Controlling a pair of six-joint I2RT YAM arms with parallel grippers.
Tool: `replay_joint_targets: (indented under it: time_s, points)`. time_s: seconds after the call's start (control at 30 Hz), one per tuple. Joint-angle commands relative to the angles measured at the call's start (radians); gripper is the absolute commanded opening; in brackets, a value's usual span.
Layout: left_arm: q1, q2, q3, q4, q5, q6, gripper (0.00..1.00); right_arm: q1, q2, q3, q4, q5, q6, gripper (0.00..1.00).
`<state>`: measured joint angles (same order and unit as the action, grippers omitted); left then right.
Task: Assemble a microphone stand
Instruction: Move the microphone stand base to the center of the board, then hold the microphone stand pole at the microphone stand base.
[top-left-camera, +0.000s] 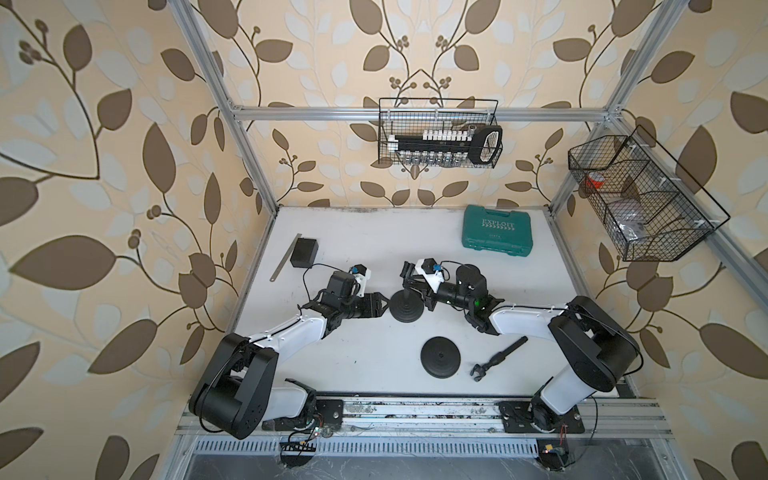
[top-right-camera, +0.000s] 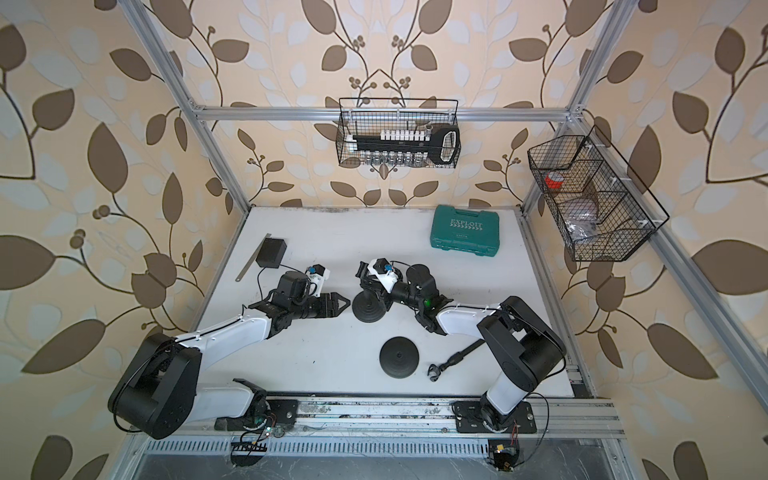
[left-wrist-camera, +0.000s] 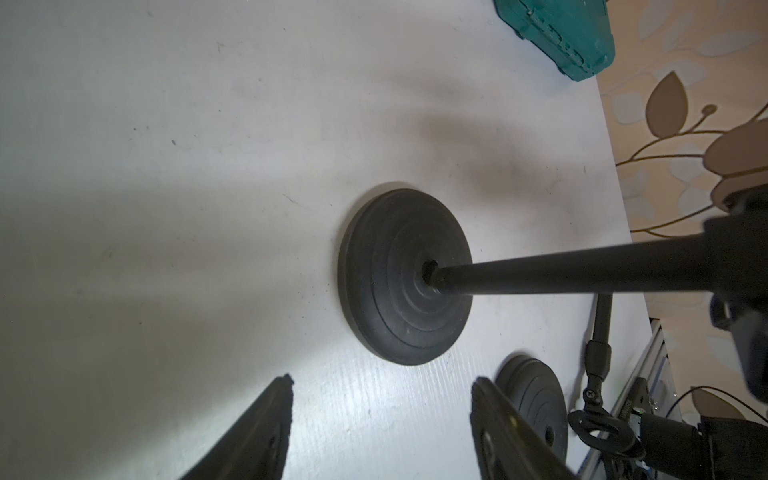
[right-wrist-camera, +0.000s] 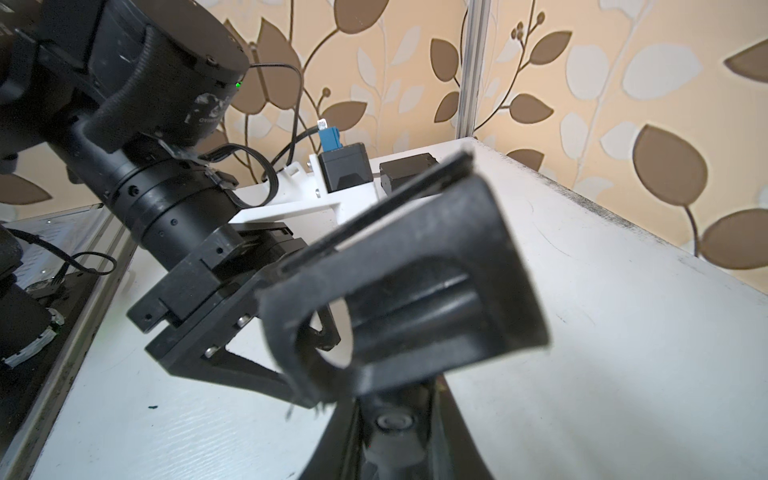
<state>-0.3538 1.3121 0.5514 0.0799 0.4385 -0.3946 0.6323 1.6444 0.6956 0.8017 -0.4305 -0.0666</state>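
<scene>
left gripper (left-wrist-camera: 382, 380): jaws spread, just beside base (left-wrist-camera: 399, 316) | right gripper (top-left-camera: 410, 286): pinching pole (left-wrist-camera: 561, 270) above base | pole: foot at base's centre hole

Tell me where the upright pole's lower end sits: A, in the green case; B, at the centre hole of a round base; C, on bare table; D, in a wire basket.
B: in the left wrist view the pole runs down to the centre hole of the base.
</scene>
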Motion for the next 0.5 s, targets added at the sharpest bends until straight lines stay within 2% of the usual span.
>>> replay_joint_targets:
  time_s: [0.0, 0.17, 0.47]
  points:
    - [-0.005, -0.009, 0.0, 0.025, 0.023, 0.003, 0.7, -0.003, 0.024, -0.006, 0.044, 0.0, -0.011, 0.09]
    - [-0.006, -0.006, -0.008, 0.045, 0.042, -0.014, 0.7, -0.005, 0.027, -0.009, 0.045, -0.001, -0.012, 0.09]
    - [-0.005, -0.002, -0.003, 0.043, 0.005, -0.042, 0.69, -0.006, 0.035, -0.009, 0.053, -0.003, -0.012, 0.08]
